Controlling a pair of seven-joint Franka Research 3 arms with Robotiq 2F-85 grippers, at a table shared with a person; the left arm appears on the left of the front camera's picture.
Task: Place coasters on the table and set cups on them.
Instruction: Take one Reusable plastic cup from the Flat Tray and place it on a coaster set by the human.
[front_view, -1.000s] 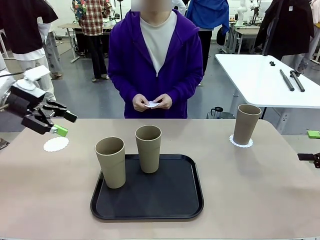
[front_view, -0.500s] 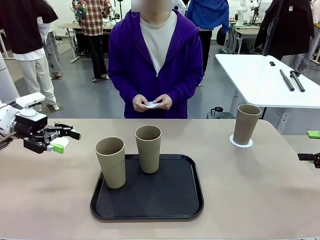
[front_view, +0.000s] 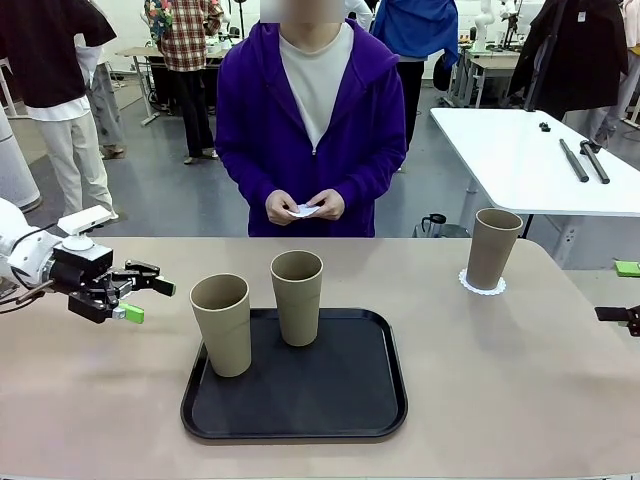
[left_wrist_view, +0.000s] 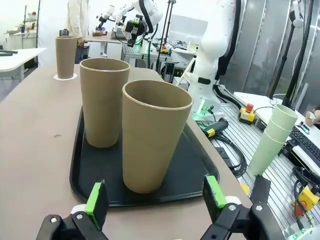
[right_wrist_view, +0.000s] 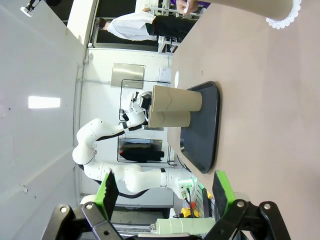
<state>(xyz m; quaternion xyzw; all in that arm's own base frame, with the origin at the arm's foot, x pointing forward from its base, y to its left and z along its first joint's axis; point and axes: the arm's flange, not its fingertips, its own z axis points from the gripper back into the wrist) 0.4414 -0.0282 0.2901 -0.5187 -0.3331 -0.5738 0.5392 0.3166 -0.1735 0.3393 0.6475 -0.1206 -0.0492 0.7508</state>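
Counting the cups gave three, all upright. Two were stood inside one black tray (front_view: 330, 400) at the lower middle of the frame: the first cup (front_view: 221, 325) at its front left, the second cup (front_view: 298, 297) to its right and slightly further back. The third cup (front_view: 492, 248) was set at the right on one coaster (front_view: 468, 285), whose lacy edge showed around its base, on the table (front_view: 500, 400). A small white piece (front_view: 305, 209) was held in the person's hands (front_view: 322, 205). The left gripper (front_view: 148, 300) was kept low at the left, fingers spread, facing the tray. The right gripper (right_wrist_view: 165, 192) was likewise spread wide.
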